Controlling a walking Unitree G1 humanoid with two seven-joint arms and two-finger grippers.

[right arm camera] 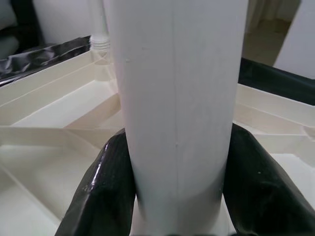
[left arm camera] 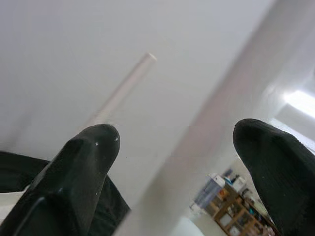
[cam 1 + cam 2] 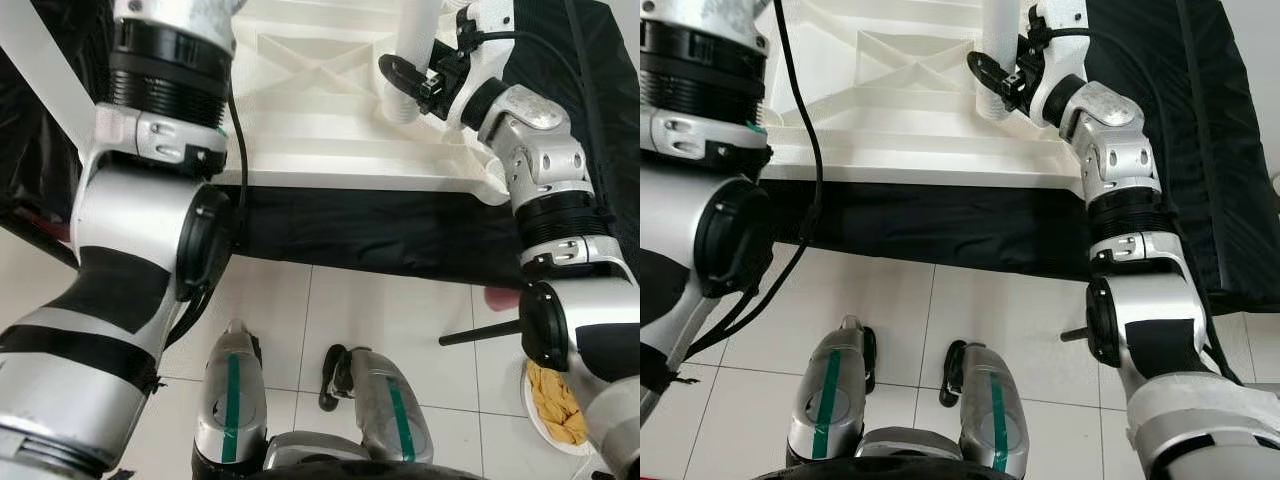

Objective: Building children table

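Smooth white plastic tube leg (image 1: 174, 98) upright on ribbed underside of overturned white tabletop (image 3: 320, 110), pinched between glossy black fingers of right gripper (image 3: 410, 80), left gripper (image 2: 172, 162) fingers spread, black sheet (image 3: 370, 230) beneath, tiled floor (image 3: 390, 310) open below.

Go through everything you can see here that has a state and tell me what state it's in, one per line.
White plastic tabletop: upside down, ribbed underside facing up, lying on black sheet.
White cylindrical table leg: upright over the tabletop's ribbed underside, clamped by the right gripper.
Right gripper: shut on the leg.
Left gripper: fingers apart, holding nothing.
Black sheet: spread under the tabletop.
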